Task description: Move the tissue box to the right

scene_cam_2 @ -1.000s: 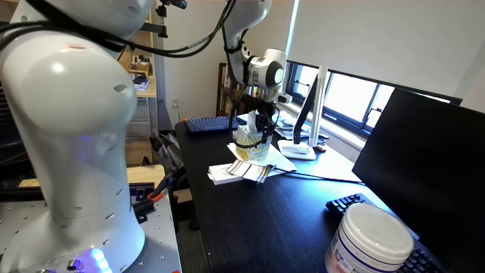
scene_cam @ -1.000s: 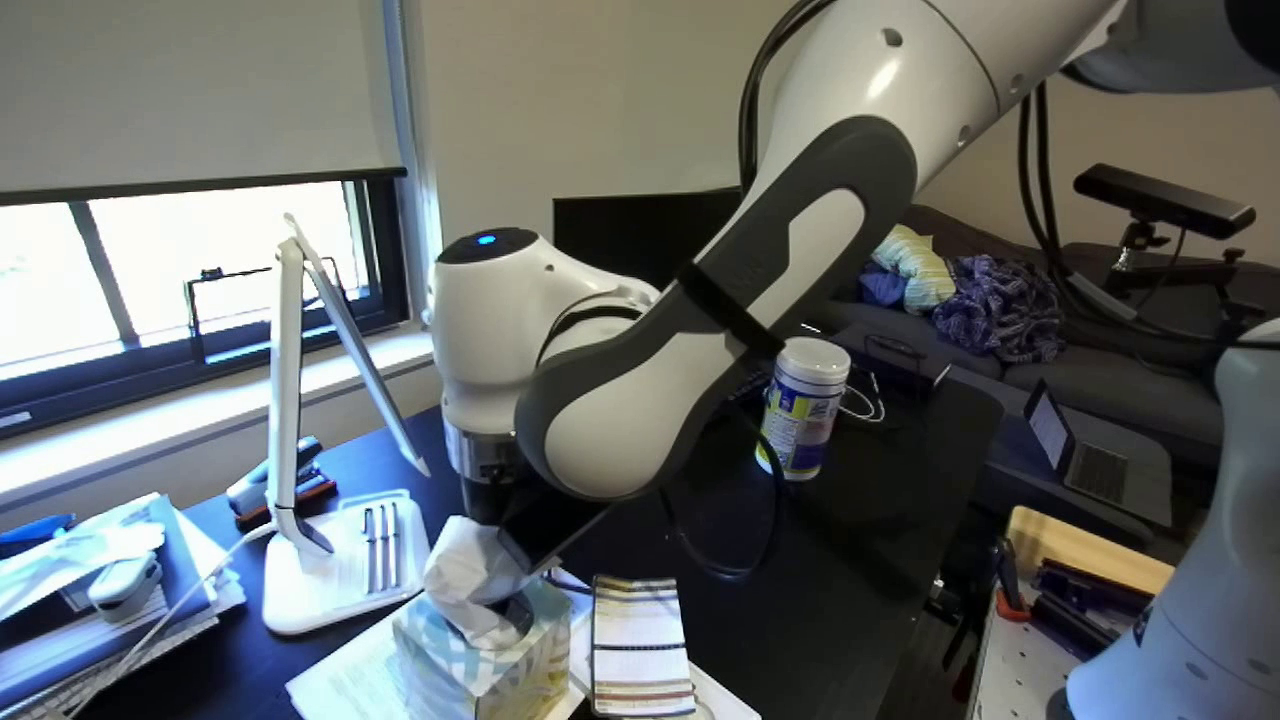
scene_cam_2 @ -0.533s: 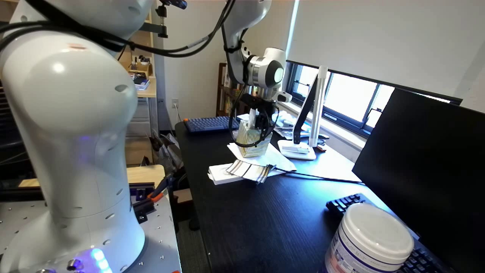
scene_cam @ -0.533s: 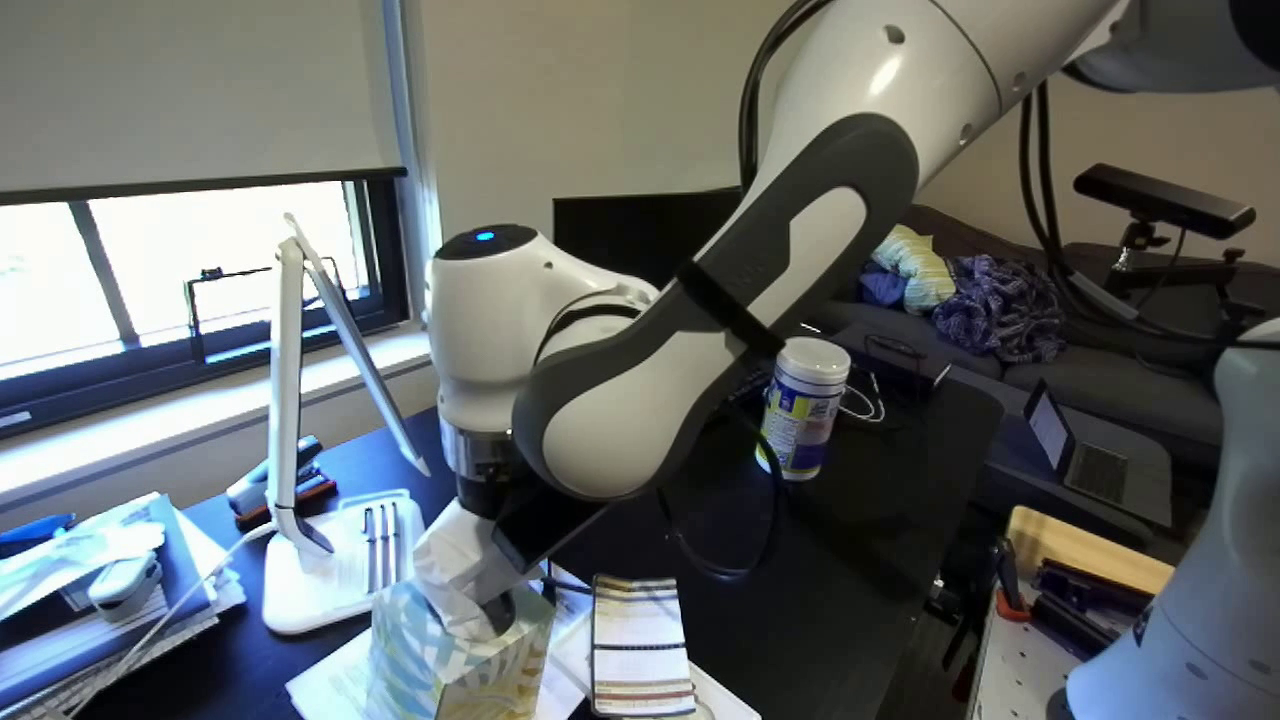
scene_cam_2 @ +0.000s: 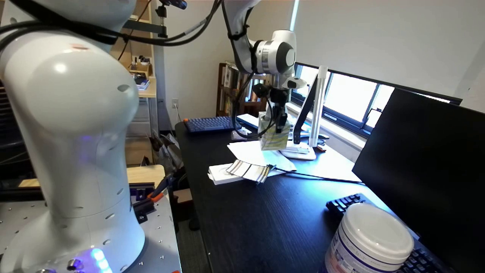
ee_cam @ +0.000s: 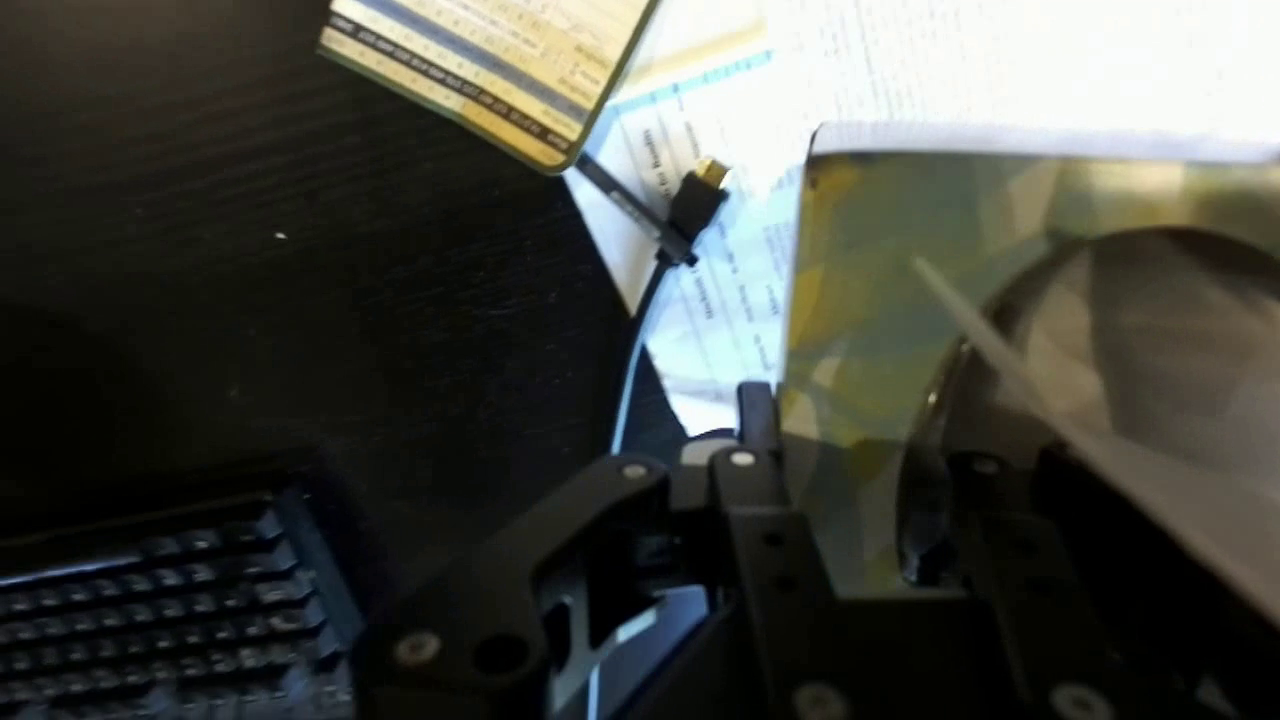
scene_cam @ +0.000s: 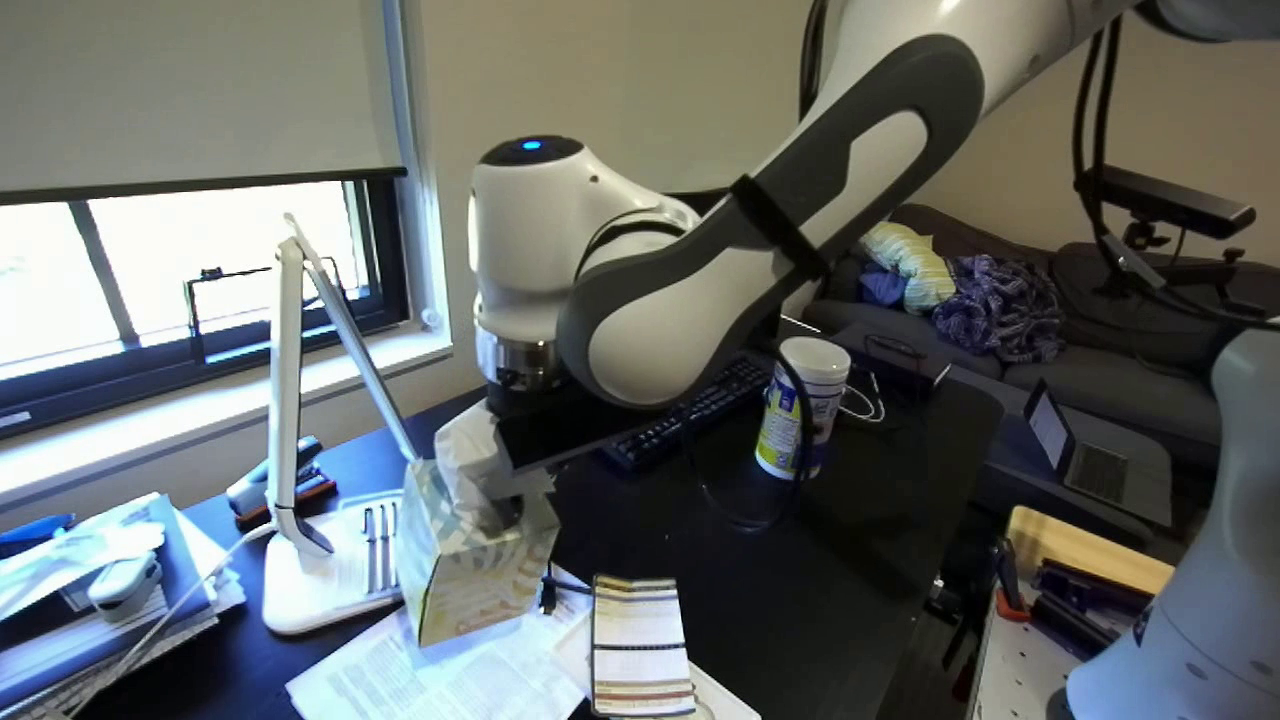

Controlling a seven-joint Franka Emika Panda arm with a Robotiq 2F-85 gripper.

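The tissue box (scene_cam: 480, 575), a pale patterned cube with a white tissue (scene_cam: 470, 455) at its top, hangs slightly tilted above the desk in both exterior views (scene_cam_2: 273, 139). In the wrist view its top (ee_cam: 870, 260) fills the right side. My gripper (ee_cam: 862, 450) is shut on the box's edge: one finger lies outside the side wall, the other dips into the dark oval opening beside the tissue. In an exterior view the gripper (scene_cam_2: 281, 120) is at the box's upper part. The fingertip inside the box is hidden.
Loose papers (scene_cam: 440, 670) and a striped card (scene_cam: 640, 645) lie below. A white desk lamp (scene_cam: 286, 400) stands close beside the box. A white bottle (scene_cam: 800, 410), a keyboard (scene_cam: 690, 410) and a monitor (scene_cam_2: 409, 182) are along the desk. A black cable plug (ee_cam: 695, 205) lies on the papers.
My gripper has risen with the tissue box, lifting it off the papers and tilting it. Both have shifted right in one exterior view. More of the papers now shows.
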